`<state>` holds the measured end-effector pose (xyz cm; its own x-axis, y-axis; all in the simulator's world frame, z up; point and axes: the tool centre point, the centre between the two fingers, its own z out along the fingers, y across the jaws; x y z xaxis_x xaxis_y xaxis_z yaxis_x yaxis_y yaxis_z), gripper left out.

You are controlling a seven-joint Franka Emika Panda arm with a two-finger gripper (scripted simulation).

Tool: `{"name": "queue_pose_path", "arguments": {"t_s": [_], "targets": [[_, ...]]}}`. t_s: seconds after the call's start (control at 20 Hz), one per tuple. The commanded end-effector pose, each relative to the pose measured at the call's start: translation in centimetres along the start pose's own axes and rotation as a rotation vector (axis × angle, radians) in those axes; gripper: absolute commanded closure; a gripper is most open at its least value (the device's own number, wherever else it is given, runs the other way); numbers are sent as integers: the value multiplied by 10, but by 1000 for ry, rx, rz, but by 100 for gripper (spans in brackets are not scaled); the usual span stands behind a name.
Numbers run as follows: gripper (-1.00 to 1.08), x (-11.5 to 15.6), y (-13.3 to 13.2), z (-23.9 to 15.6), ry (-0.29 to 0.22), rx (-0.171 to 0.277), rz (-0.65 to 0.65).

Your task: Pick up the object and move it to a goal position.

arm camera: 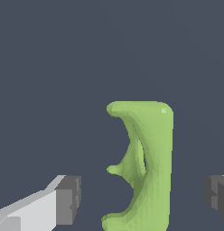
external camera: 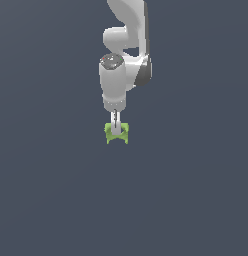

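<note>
The white Panda arm (external camera: 123, 55) reaches straight down over a plain dark slate tabletop (external camera: 56, 200). Directly below its wrist, the end effector (external camera: 116, 131) sits at the lime-green object (external camera: 117, 134), whose stubby prongs stick out on either side of the narrow white finger in the exterior view. In the wrist view the object (arm camera: 147, 167) lies between the two dark grey pads (arm camera: 68, 198), roughly midway. The fingers are spread wide, with clear gaps between each pad and the green piece, so nothing is pinched.
</note>
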<state>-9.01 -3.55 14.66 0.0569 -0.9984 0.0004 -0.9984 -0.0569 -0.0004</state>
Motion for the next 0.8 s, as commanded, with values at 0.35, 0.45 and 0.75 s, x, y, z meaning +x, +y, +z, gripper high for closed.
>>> {"name": "queue_pose_path", "arguments": {"t_s": [0.35,0.45,0.75], "targets": [[-92,1,3,1,0,0,39],[-92,1,3,4,0,0,39],[-92,1,4,27,1,-1,42]]}}
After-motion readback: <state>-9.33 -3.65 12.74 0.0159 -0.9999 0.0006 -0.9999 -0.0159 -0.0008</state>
